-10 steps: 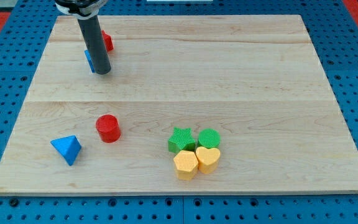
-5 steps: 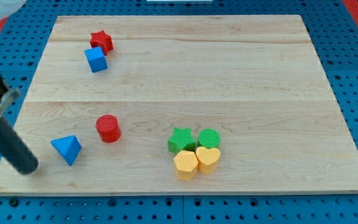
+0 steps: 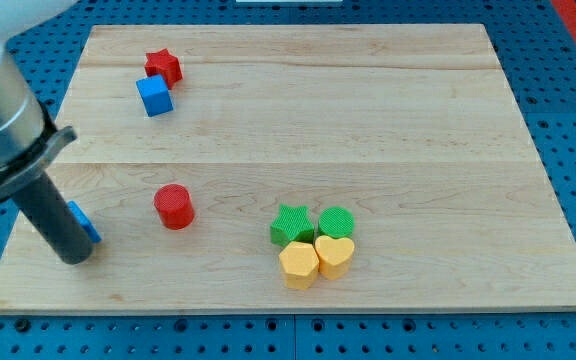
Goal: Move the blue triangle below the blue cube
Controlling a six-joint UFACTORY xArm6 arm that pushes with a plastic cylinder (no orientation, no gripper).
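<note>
The blue triangle (image 3: 82,221) lies near the view's lower left of the wooden board, mostly hidden behind my rod; only a small blue edge shows. My tip (image 3: 75,255) rests on the board right against it, at its lower left side. The blue cube (image 3: 154,95) sits near the view's upper left, far above the triangle, with a red star (image 3: 163,67) touching its upper right corner.
A red cylinder (image 3: 174,206) stands just right of the triangle. A cluster sits at the view's lower middle: a green star (image 3: 291,225), a green cylinder (image 3: 336,222), a yellow hexagon (image 3: 298,264) and a yellow heart (image 3: 334,255). The board's left edge (image 3: 13,240) is close to my tip.
My rod swept from the blue cube down to the board's lower left, then moved right onto the blue triangle, which has shifted a little up and left and is now mostly covered.
</note>
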